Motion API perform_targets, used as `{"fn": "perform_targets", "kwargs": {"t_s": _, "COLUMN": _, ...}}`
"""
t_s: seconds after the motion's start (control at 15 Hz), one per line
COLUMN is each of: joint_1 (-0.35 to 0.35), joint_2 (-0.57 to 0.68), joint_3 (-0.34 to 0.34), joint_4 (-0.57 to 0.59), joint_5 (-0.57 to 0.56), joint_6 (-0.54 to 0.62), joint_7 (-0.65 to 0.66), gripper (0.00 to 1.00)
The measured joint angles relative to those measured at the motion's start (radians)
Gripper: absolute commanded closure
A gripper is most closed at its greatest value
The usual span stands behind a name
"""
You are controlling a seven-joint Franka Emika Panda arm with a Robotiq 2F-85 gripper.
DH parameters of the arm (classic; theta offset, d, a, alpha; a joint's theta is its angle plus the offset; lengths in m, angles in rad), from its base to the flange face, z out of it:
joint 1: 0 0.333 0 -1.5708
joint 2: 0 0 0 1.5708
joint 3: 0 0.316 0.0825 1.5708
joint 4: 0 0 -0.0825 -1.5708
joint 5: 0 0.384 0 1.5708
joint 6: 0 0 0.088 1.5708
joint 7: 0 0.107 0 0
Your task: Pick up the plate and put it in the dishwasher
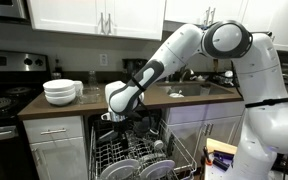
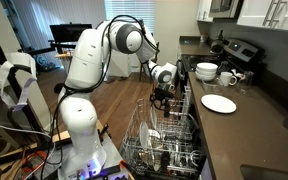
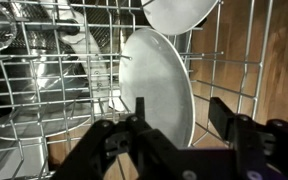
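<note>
The fingers stood spread apart and empty at the wrist view's lower edge, just short of the plate, upright among the dishwasher rack's tines. A crooked retreat could snag a tine and topple it; another plate lay on the tabletop

Both exterior views had soft, even room light and were slightly grainy. Wrist view was dimmer; near black metal gripper blurred; round white ceramic dish showed pale glare.
</note>
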State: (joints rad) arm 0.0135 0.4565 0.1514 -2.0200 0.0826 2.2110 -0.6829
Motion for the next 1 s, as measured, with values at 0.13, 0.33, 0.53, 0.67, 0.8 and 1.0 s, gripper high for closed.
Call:
{"fn": "perform_targets", "kwargs": {"t_s": 0.13, "joint_1": 0.003, "joint_2": -0.026, "joint_3": 0.0, "joint_4": -0.001, "joint_5": -0.027, "joint_6": 0.003, "joint_7": 0.001, "gripper": 0.0}}
{"fn": "perform_targets", "kwargs": {"t_s": 0.33, "joint_1": 0.008, "joint_2": -0.083, "joint_3": 0.0, "joint_4": -0.006, "joint_5": -0.075, "joint_6": 0.013, "joint_7": 0.006, "gripper": 0.0}}
{"fn": "perform_targets", "kwargs": {"t_s": 0.53, "joint_1": 0.016, "joint_2": -0.149, "joint_3": -0.001, "joint_4": -0.029, "joint_5": -0.11, "joint_6": 0.046, "joint_7": 0.02, "gripper": 0.0}}
{"fn": "perform_targets", "kwargs": {"t_s": 0.67, "joint_1": 0.02, "joint_2": -0.192, "joint_3": 0.0, "joint_4": -0.054, "joint_5": -0.122, "joint_6": 0.071, "joint_7": 0.028, "gripper": 0.0}}
{"fn": "perform_targets", "kwargs": {"t_s": 0.8, "joint_1": 0.021, "joint_2": -0.215, "joint_3": -0.001, "joint_4": -0.071, "joint_5": -0.124, "joint_6": 0.074, "joint_7": 0.029, "gripper": 0.0}}
{"fn": "perform_targets", "kwargs": {"t_s": 1.0, "joint_1": 0.021, "joint_2": -0.218, "joint_3": -0.001, "joint_4": -0.08, "joint_5": -0.125, "joint_6": 0.078, "joint_7": 0.03, "gripper": 0.0}}
